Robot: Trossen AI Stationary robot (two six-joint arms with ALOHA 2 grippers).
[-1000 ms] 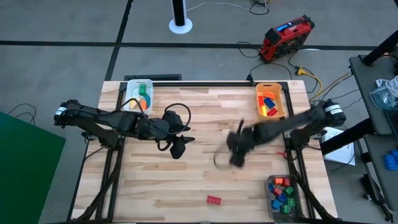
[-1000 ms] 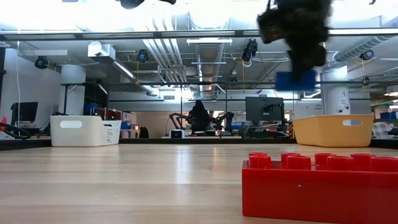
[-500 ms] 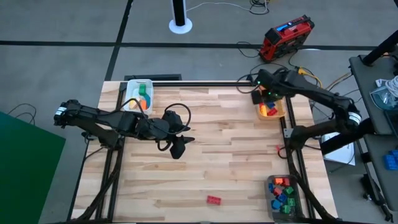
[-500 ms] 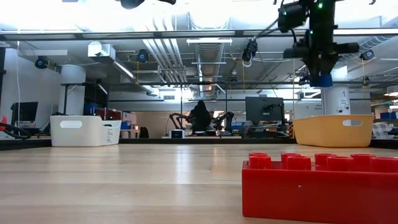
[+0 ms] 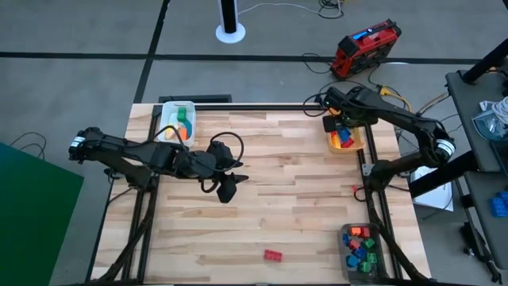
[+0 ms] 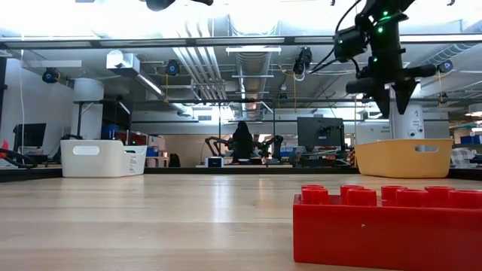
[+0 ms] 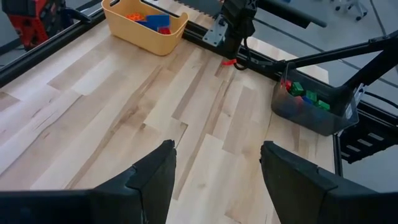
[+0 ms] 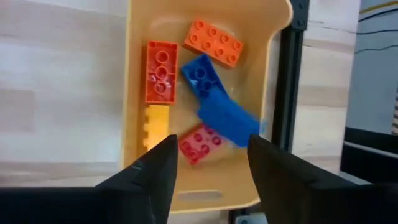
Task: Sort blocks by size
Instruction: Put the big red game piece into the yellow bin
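Right gripper (image 5: 340, 121) hangs over the orange-yellow bin (image 5: 363, 137) at the far right of the table (image 5: 262, 183), fingers spread with nothing between them. In the right wrist view a blue block (image 8: 229, 121) shows blurred just under the fingers, apparently falling into the bin, which already holds another blue block (image 8: 200, 76), an orange block, a red one, a yellow one (image 8: 155, 127) and a pink-red one (image 8: 200, 144).

Left gripper (image 5: 225, 189) waits mid-table toward the left, fingers parted and empty. The white bin (image 5: 168, 119) at the far left holds a green and an orange piece. The grey bin (image 5: 346, 246) at the near right holds mixed small blocks. One red block (image 5: 273, 255) lies loose on the table near the front edge, well apart from both arms.

Risks, as I judge them: the blue block looks to be landing tilted on the pile, so it could bounce or rest against the rim. The red block is the only one left out and sits far from both grippers. It is a long reach, and a bad approach could shove it along the wood or off the near edge. Dropping it in the wrong-size bin is the other likely slip.
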